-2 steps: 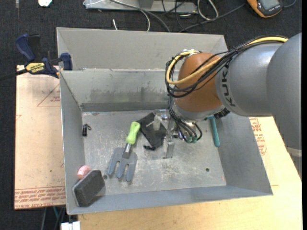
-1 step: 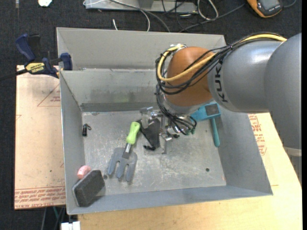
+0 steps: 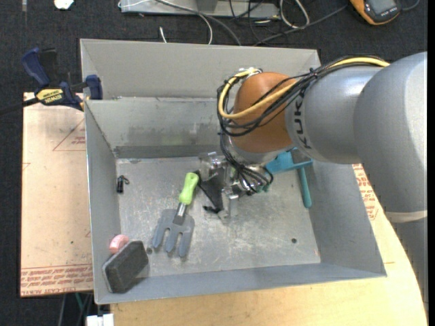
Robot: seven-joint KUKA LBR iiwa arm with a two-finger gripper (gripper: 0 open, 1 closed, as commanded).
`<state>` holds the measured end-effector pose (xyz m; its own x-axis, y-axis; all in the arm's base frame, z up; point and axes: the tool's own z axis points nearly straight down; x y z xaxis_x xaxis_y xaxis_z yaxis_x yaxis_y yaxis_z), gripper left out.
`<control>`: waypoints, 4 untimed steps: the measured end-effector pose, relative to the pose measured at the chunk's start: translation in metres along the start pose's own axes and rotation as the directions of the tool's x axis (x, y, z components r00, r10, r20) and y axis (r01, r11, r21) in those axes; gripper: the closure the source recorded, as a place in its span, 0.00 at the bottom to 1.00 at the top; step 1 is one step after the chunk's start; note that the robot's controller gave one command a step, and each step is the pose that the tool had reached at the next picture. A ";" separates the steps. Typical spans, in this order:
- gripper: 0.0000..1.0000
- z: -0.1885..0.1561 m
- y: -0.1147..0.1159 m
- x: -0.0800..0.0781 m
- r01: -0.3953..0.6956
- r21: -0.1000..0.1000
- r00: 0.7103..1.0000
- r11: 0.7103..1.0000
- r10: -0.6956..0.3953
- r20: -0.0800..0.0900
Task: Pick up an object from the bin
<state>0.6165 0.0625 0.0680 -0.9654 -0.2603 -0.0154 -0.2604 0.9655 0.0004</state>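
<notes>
Grey metal bin (image 3: pixel 265 240), approach step. My gripper (image 3: pixel 221 202) hangs low just right of the green-handled toy fork (image 3: pixel 180 216); I cannot tell whether it is spread or closed. A teal tool (image 3: pixel 304 185) lies farther right of the fork. I judge nothing lifted; next I must centre over one item, close and raise.
</notes>
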 end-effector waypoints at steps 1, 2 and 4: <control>1.00 -0.003 -0.016 0.001 0.126 -0.001 0.992 0.992 -0.126 0.005; 1.00 -0.003 -0.016 0.001 0.126 -0.001 0.992 0.992 -0.126 0.005; 1.00 -0.032 -0.015 0.000 0.125 0.000 0.992 0.992 -0.125 0.008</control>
<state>0.6201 0.0477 0.1004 -0.9250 -0.3792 -0.0231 -0.3792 0.9253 -0.0011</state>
